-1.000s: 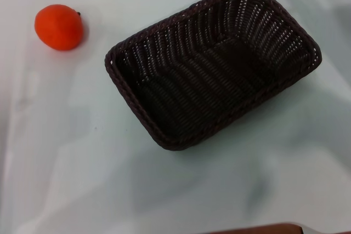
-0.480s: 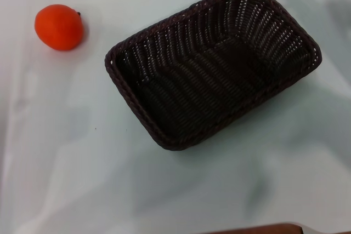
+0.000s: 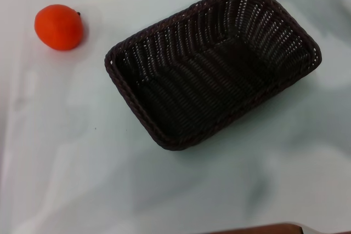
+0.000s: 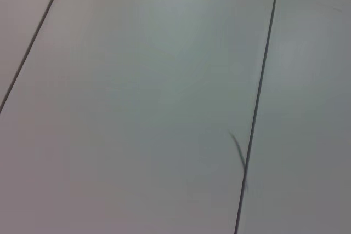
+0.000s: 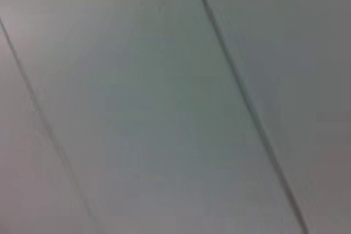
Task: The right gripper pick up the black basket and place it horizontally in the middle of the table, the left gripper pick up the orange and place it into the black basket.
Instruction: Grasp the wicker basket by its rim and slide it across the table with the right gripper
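In the head view the black basket (image 3: pixel 213 64) stands on the white table (image 3: pixel 66 152), right of the middle and turned at a slant. It is empty. The orange (image 3: pixel 58 27) lies on the table at the far left, well apart from the basket. Neither gripper shows in any view. The left wrist view and the right wrist view show only pale flat panels with thin dark seams.
A brown strip (image 3: pixel 263 228) shows at the near edge of the table. Bare table lies to the left of the basket and in front of it.
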`<state>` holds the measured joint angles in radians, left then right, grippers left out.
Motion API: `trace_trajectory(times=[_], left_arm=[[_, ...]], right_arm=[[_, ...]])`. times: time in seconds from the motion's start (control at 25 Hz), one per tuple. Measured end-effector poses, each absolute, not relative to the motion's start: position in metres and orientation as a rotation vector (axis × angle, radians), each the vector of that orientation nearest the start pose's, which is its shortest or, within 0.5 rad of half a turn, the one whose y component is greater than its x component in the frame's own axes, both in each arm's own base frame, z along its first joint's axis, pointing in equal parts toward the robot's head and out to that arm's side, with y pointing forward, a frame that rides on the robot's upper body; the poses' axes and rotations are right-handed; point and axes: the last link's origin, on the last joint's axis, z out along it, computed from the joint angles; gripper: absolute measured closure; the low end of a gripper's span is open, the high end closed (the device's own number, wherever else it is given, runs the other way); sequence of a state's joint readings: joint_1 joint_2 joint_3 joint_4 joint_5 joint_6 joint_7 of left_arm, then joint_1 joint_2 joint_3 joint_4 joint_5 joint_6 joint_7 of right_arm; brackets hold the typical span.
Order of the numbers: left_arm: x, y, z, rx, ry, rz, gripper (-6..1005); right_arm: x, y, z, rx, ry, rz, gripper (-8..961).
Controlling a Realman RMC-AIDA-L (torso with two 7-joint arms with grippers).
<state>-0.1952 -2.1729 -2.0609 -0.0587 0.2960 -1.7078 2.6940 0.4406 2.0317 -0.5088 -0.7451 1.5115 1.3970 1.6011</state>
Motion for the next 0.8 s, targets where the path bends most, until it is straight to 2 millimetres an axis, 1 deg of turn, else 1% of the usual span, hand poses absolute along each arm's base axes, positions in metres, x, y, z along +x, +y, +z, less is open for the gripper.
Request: trace_trajectory(times=[0.12,0.16,0.32,0.4,0.48,0.6,0.68,0.8], left_arm=[[-0.343,0.222,0.019,-1.288,-0.512,-1.06,91],[-0.344,0.223,0.019,-1.288,-0.514,-1.057,91],[-0.344,0.225,0.018,-1.293,-0.523,-1.05,91],[-0.345,0.225,0.018,-1.294,-0.526,-1.047,92],[-0.345,0.224,0.017,-1.293,-0.529,-1.043,92],[-0.347,0.222,0.017,-1.291,-0.534,-1.037,92],[-0.348,0.22,0.017,-1.289,-0.537,-1.033,92],[-0.349,0.218,0.017,-1.287,-0.541,-1.029,92]], right_arm=[[0.28,0.363,0.122,-1.006,-2.145,-0.785,111],[0.274,0.365,0.127,-1.09,-2.22,-0.774,112],[0.252,0.373,0.134,-1.345,-2.424,-0.768,113],[0.245,0.376,0.131,-1.446,-2.507,-0.765,114],[0.238,0.382,0.126,-1.487,-2.566,-0.761,114],[0.233,0.387,0.114,-1.523,-2.623,-0.746,115],[0.233,0.39,0.105,-1.546,-2.641,-0.733,116],[0.239,0.393,0.088,-1.6,-2.658,-0.71,117]])
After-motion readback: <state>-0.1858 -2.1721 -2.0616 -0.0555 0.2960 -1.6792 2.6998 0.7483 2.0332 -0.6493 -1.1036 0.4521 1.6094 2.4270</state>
